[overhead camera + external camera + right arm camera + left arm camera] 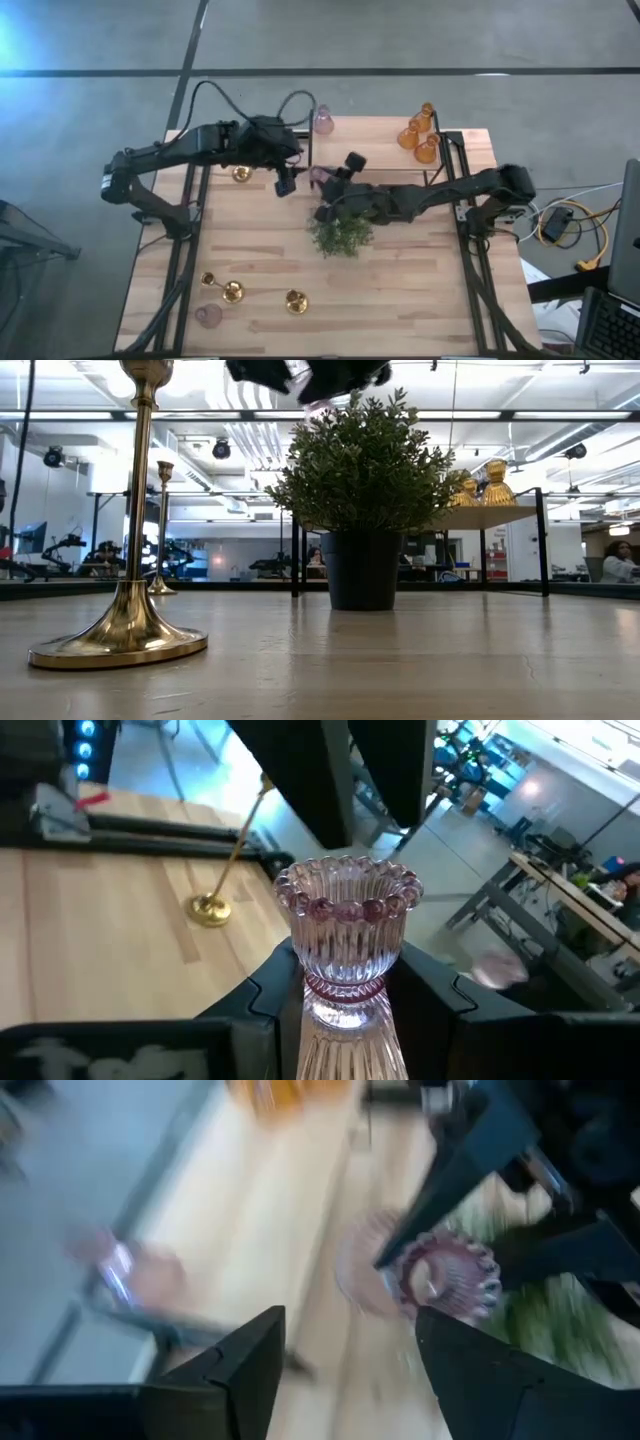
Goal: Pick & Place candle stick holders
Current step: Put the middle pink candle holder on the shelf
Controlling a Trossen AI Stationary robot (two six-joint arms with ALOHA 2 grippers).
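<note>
A pink glass candle stick holder [347,935] with a beaded rim hangs above the table's middle, with my right gripper [345,1005] shut on it. My left gripper [350,1370] stands open just left of it, its fingers [335,770] apart beyond the rim, touching nothing. Brass holders stand at the far left [240,173] and near left [232,292], [296,300]. Another pink holder [323,121] stands at the far edge, and one [208,316] at the near left corner. Amber holders [420,135] stand on a shelf at the far right. My right gripper pinches the pink holder at its narrow neck [345,988], just under the beaded cup, between its two fingers. The fingers come nearly level from the table's right. The holder is lifted clear of the table, its cup end [445,1275] reaching past the fingertips toward my left gripper.
A bushy green plant [340,235] in a dark pot stands on the table right under my right gripper. Black frame rails [190,230] run along the table's left and right sides. Bare wood lies at the near right.
</note>
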